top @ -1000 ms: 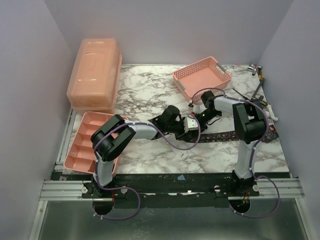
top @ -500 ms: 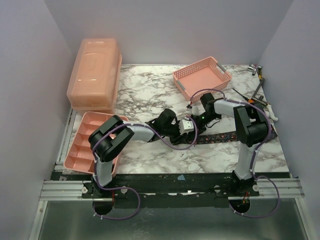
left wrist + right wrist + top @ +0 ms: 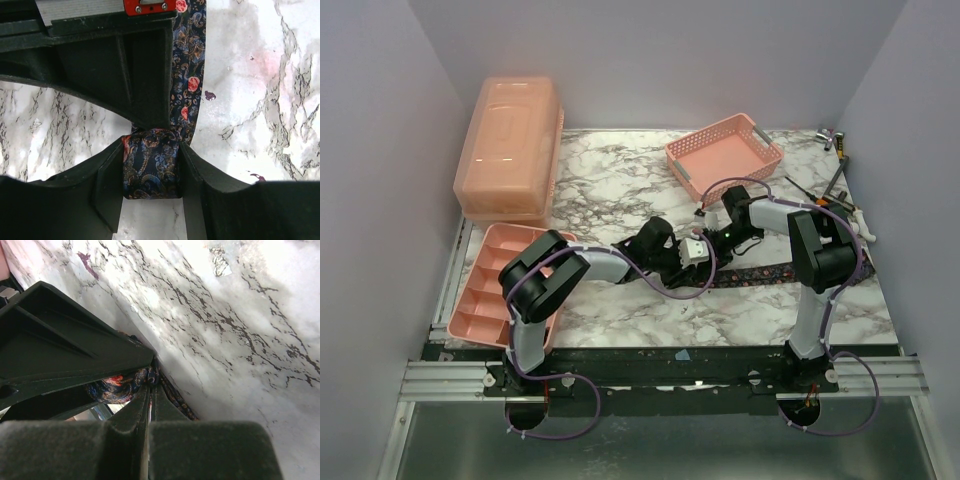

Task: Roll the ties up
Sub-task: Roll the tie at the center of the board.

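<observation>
Clamped on coil (image 3: 150,167) with left jaws, on tie strip (image 3: 187,75) with right jaws. Roll toward three o'clock, edges aligned.

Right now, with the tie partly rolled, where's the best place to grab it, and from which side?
Grip the coil across its two open ends, coming from the left at a low slant, as the left hand does. It is thick and compact there; the tail lies thin and flat on the table.

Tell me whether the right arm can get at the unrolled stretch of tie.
Probably yes: the unrolled stretch lies uncovered beside the right arm. But the right gripper looks shut on the tie by the coil and must release first.
</observation>
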